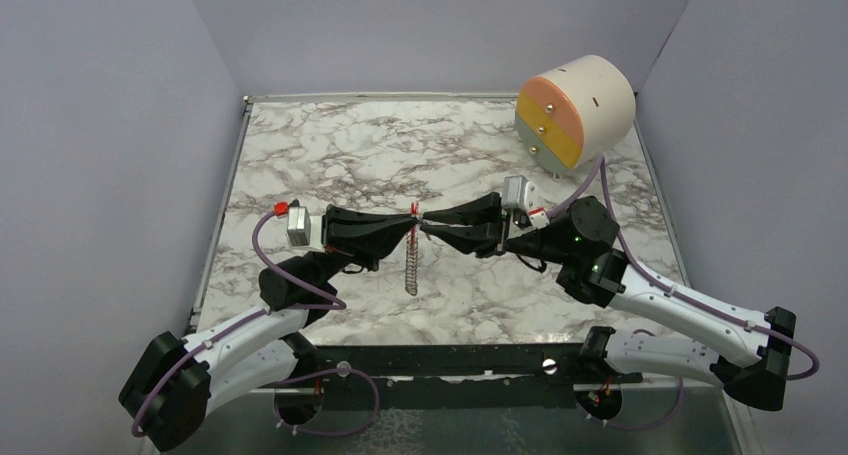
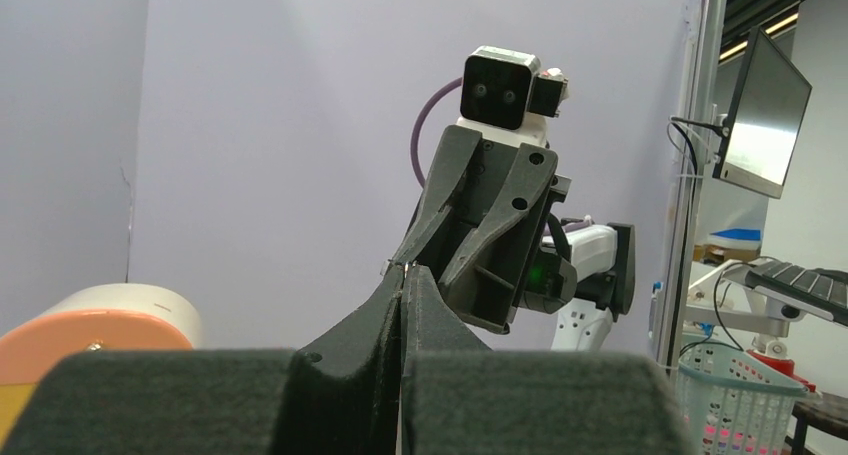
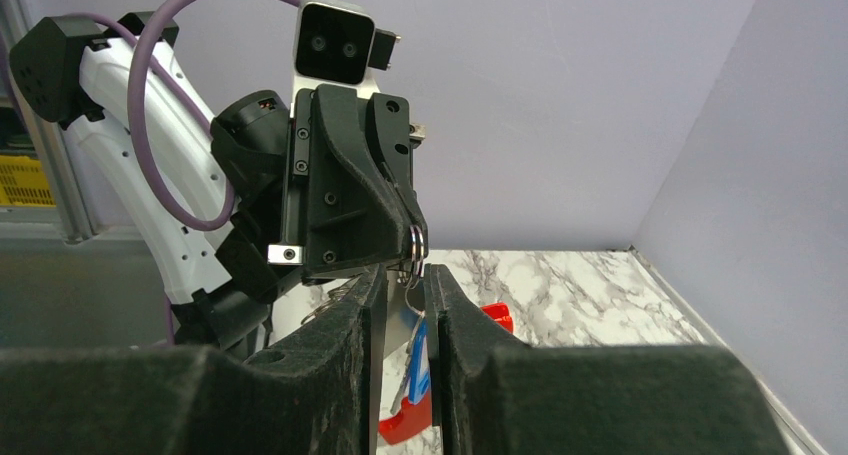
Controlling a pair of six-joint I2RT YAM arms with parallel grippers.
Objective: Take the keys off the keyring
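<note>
Left gripper (image 1: 409,218) clamps shut on top of the keyring (image 1: 411,265), chain hanging straight below it; right gripper (image 1: 425,221) meets it tip-to-tip, still closing on the keys (image 3: 420,371), so best bet: hold left rigid, walk keys slowly round the ring.

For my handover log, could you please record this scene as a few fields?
left gripper: shut on the keyring, raised over the marble table
right gripper: facing it tip to tip, still closing on the keys
keyring: grey chain dangling below the fingertips
keys: red and blue head, silvery blade
other: round drawer unit at far right
</note>
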